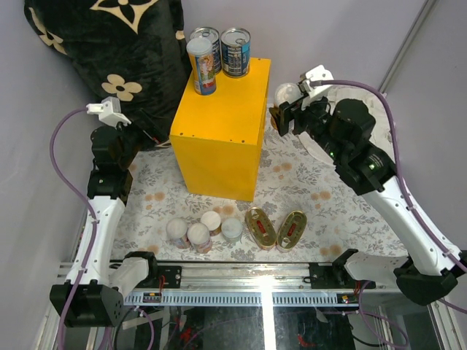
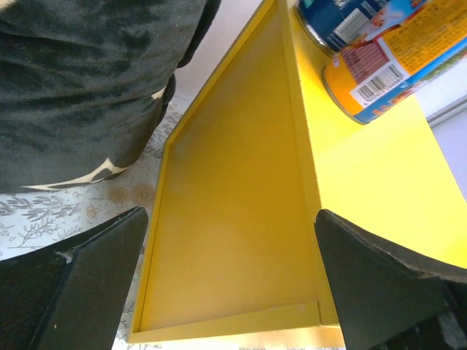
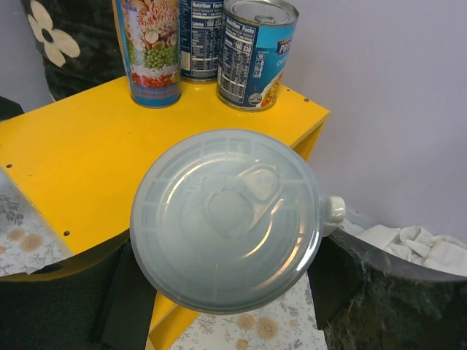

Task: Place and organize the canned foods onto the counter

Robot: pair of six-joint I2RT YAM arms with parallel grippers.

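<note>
White-lidded can [image 3: 226,211], translucent cap over pull-tab, grasped in right claw [image 3: 230,288], left claw [image 2: 230,292] spread, empty.

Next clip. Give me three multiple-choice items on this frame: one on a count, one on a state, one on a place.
1. How many cans stand on top of the yellow cabinet?
A. three
B. one
C. five

2. What is the right gripper doing?
A. open and empty
B. out of view
C. shut on a white-lidded can

3. Where do the two oval tins lie?
A. on the cabinet
B. on the floral mat, near the arm bases
C. in the right gripper

Answers:
1 A: the top view shows two silver-topped cans and one taller orange one at the cabinet's far end.
2 C: the right wrist view shows the lid filling the space between the gripper's fingers.
3 B: both lie side by side on the mat in front of the cabinet.
</note>
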